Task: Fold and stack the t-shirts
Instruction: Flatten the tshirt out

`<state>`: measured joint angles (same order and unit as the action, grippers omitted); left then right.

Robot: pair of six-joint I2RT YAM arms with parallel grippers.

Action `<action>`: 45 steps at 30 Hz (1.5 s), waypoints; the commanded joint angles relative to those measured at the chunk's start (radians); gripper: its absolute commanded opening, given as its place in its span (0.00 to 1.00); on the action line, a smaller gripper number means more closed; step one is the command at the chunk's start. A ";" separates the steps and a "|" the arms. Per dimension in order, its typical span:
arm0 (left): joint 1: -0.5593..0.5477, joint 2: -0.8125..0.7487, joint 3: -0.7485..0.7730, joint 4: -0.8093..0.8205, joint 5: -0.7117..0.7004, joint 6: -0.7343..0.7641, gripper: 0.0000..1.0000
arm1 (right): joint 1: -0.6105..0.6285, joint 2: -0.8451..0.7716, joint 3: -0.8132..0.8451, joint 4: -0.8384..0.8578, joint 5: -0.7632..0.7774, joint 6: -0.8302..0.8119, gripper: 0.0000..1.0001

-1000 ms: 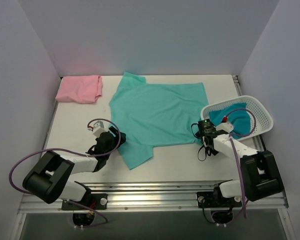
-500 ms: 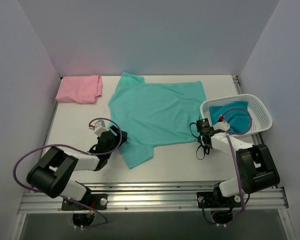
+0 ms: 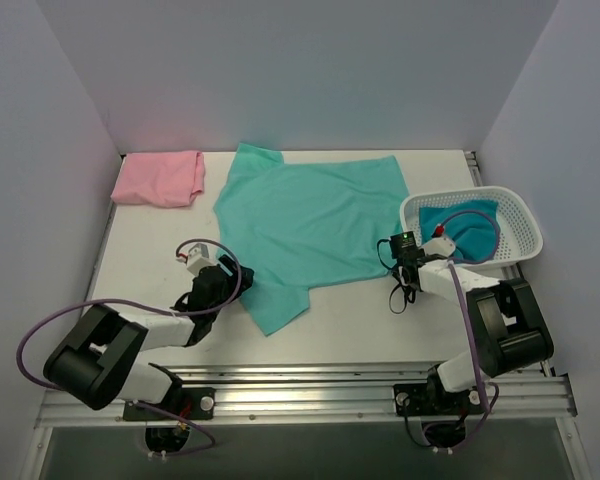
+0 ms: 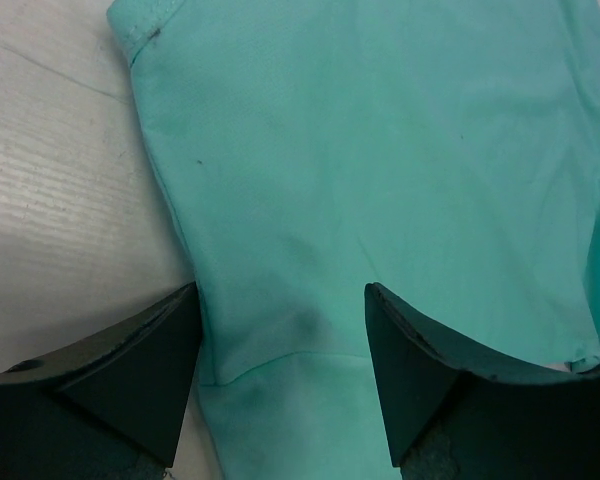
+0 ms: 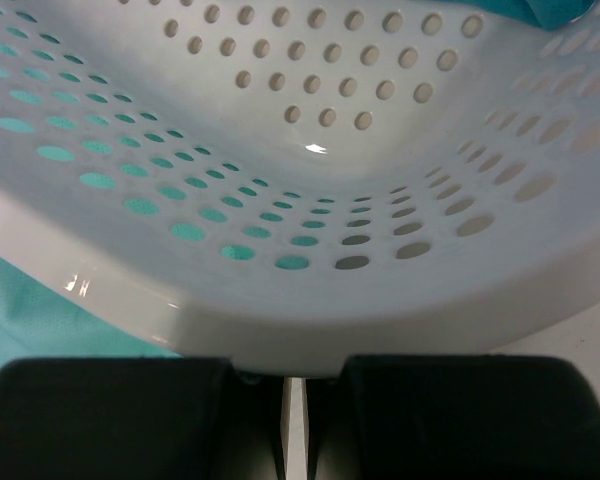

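Note:
The light mint-green t-shirt (image 3: 310,225) lies spread flat in the middle of the table. My left gripper (image 3: 225,280) hangs open over its near-left sleeve; the cloth (image 4: 380,150) fills the gap between the two dark fingers, which do not pinch it. The darker teal t-shirt (image 3: 470,230) lies bunched in the white basket (image 3: 515,215). The pale pink t-shirt (image 3: 160,178) lies folded at the far left. My right gripper (image 3: 405,250) is at the basket's near-left corner, shut on the rim of the basket (image 5: 280,100), which fills the right wrist view.
The basket stands at the right side of the table, its left wall beside the mint shirt's right hem. White walls close the table in at the back and both sides. A metal rail runs along the near edge.
My right gripper has shut at the basket's rim and drawn left and away, and the basket has slid with it. The mint shirt has shifted left. My left gripper stayed open over the sleeve.

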<state>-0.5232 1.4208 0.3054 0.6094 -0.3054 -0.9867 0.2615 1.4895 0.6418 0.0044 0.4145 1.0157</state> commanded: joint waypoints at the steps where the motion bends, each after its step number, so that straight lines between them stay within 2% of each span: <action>1: -0.014 -0.065 -0.045 -0.199 0.052 -0.015 0.74 | -0.001 -0.006 0.016 -0.052 0.006 -0.012 0.00; 10: -0.054 -0.232 -0.074 -0.364 0.127 -0.044 0.75 | -0.001 -0.031 0.001 -0.052 0.004 -0.016 0.00; 15: -0.097 -0.362 -0.086 -0.514 0.100 -0.063 0.75 | -0.004 -0.060 -0.011 -0.053 0.007 -0.019 0.00; 20: -0.133 -0.447 -0.107 -0.554 0.101 -0.084 0.75 | -0.004 -0.063 -0.013 -0.052 0.007 -0.019 0.00; 23: -0.138 -0.413 -0.127 -0.507 0.083 -0.090 0.75 | -0.004 -0.055 -0.014 -0.043 0.003 -0.019 0.00; 27: -0.139 -0.291 -0.127 -0.378 0.114 -0.096 0.75 | -0.004 -0.048 -0.014 -0.041 0.001 -0.020 0.00; 31: -0.146 -0.088 -0.108 -0.251 0.130 -0.096 0.74 | -0.005 -0.052 -0.016 -0.044 0.006 -0.023 0.00; 34: -0.152 0.042 -0.088 -0.149 0.163 -0.095 0.62 | -0.007 -0.055 -0.016 -0.046 0.007 -0.023 0.00; 35: -0.152 0.071 -0.085 -0.102 0.175 -0.096 0.49 | -0.007 -0.057 -0.016 -0.047 0.010 -0.023 0.00; 38: -0.153 0.148 -0.084 -0.036 0.210 -0.101 0.32 | -0.007 -0.061 -0.016 -0.050 0.013 -0.023 0.00; 39: -0.153 0.161 -0.086 -0.019 0.215 -0.107 0.14 | -0.007 -0.061 -0.017 -0.050 0.015 -0.023 0.00; 40: -0.153 0.161 -0.086 -0.019 0.215 -0.107 0.07 | -0.007 -0.063 -0.018 -0.050 0.014 -0.023 0.00; 41: -0.153 0.156 -0.088 -0.031 0.212 -0.110 0.03 | -0.007 -0.061 -0.018 -0.050 0.014 -0.023 0.00; 45: -0.158 0.078 -0.086 -0.118 0.181 -0.098 0.02 | -0.007 -0.063 -0.019 -0.050 0.015 -0.025 0.00</action>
<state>-0.6704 1.5146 0.2592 0.7216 -0.1223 -1.1244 0.2611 1.4582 0.6300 -0.0109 0.4030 0.9936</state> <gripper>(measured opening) 0.040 0.005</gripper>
